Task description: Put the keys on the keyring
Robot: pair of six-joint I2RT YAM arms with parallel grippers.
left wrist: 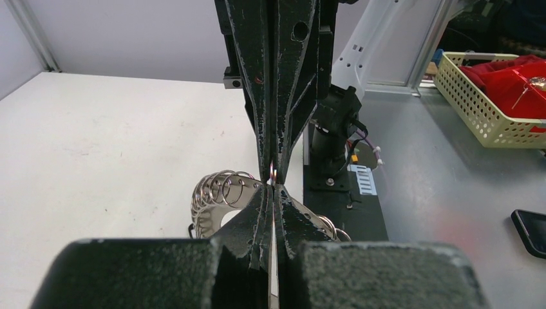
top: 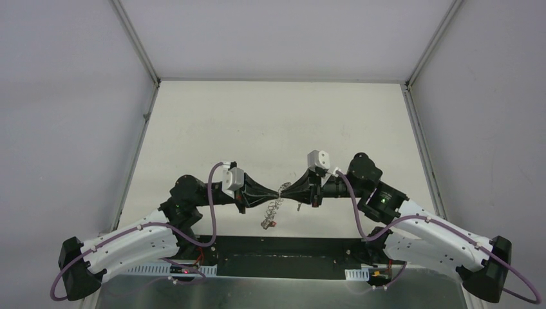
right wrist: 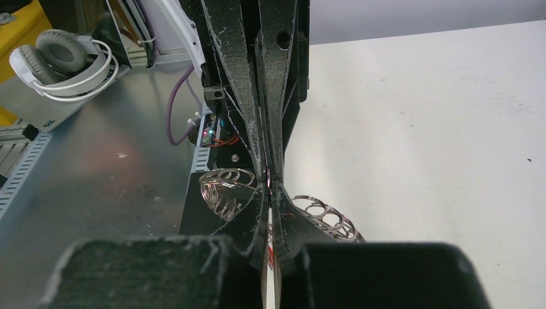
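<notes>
The silvery keyring (top: 275, 207), fringed with small wire loops, hangs in the air between my two grippers, which meet tip to tip above the near table. My left gripper (top: 277, 194) is shut on its band; the ring (left wrist: 216, 193) curves away on both sides of the tips (left wrist: 273, 188). My right gripper (top: 289, 192) is shut, pinching one small wire loop (left wrist: 273, 172) at the ring's top edge. In the right wrist view the keyring (right wrist: 325, 215) spreads out behind the shut tips (right wrist: 269, 191). The keys (top: 266, 223), with a red head, dangle from the ring's lower end.
A black base plate (top: 290, 257) lies along the near edge between the arm bases. Off the table are a yellow basket (left wrist: 473, 109) of red cloth, a dark phone (left wrist: 531, 230) and white headphones (right wrist: 61, 61). Grey walls enclose the white table (top: 277, 122).
</notes>
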